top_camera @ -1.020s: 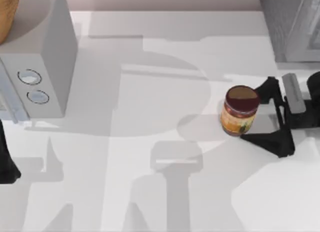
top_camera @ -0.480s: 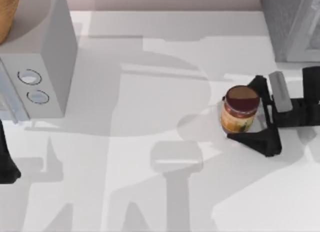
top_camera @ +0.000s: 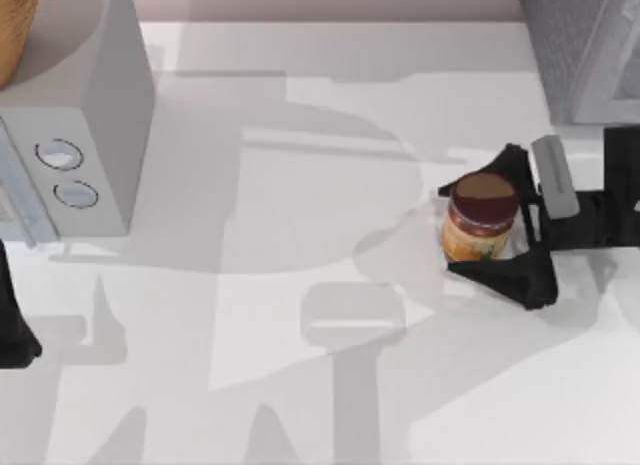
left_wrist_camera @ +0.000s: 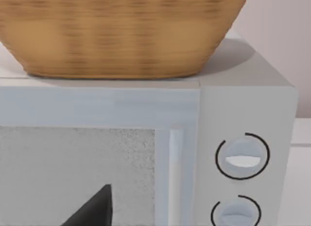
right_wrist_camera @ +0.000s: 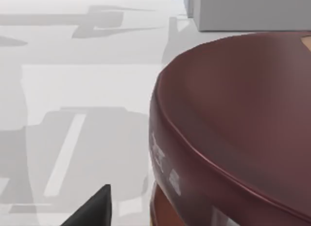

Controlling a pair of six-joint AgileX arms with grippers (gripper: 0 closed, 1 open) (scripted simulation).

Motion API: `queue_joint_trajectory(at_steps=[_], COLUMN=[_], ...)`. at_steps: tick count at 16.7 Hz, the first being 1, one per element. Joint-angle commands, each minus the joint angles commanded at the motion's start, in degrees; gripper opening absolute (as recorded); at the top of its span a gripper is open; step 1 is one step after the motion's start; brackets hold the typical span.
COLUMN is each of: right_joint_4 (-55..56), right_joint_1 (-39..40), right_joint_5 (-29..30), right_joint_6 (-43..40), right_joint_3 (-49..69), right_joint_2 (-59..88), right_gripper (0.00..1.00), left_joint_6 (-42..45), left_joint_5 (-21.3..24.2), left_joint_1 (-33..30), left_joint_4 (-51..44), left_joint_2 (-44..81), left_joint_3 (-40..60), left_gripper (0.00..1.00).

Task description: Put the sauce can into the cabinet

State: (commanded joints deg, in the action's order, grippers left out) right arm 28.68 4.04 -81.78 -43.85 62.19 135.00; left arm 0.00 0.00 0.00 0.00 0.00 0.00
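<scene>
Item: small squat sauce can (top_camera: pixel 482 218) with dark maroon round lid and orange-yellow label, standing upright on the white bench (top_camera: pixel 300 405), toward the right side, in front of the large grey cabinet (top_camera: pixel 580 45) with speckled sides, which sits at the far right corner.

Right end effector (top_camera: pixel 478 227): black two-finger unit reaching in from the right edge, fingers spread and straddling the can, one finger on the far side, one on the near side. Neither finger visibly presses the label; contact cannot be confirmed. The right wrist view looks across the maroon lid at very close range.

Left end effector: parked at the left edge of the bench, facing the white box with two round dials (top_camera: pixel 75 135); a dark finger tip (left_wrist_camera: pixel 92 209) shows in the left wrist view; finger state cannot be told.

Risks, as judged:
- Uneven closing could push the can sideways or tip it.
- A grip set high, near the lid, could let the round body slip or rotate.
- The cabinet stands close, so a lift could clip its pale framed front.

Surface: smooth, matt white, crossed by soft grey shadows.

Room: plain pale wall behind; a woven tan basket (left_wrist_camera: pixel 121 31) rests on top of the white box.
</scene>
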Motion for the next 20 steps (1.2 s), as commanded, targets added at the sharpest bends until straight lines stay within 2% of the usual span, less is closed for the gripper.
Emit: queue_joint_trajectory(at_steps=[1,14,20], right_joint_4=[0.0,0.0,0.0], right_joint_1=[0.0,0.0,0.0], right_joint_5=[0.0,0.0,0.0], right_joint_6=[0.0,0.0,0.0], right_joint_3=[0.0,0.0,0.0], right_joint_2=[0.0,0.0,0.0], right_gripper=[1.0,0.02,0.0], left_joint_6=[0.0,0.0,0.0], left_joint_5=[0.0,0.0,0.0], left_joint_1=[0.0,0.0,0.0], left_joint_4=[0.0,0.0,0.0], left_joint_2=[0.0,0.0,0.0], left_joint_3=[0.0,0.0,0.0], left_gripper=[1.0,1.0,1.0])
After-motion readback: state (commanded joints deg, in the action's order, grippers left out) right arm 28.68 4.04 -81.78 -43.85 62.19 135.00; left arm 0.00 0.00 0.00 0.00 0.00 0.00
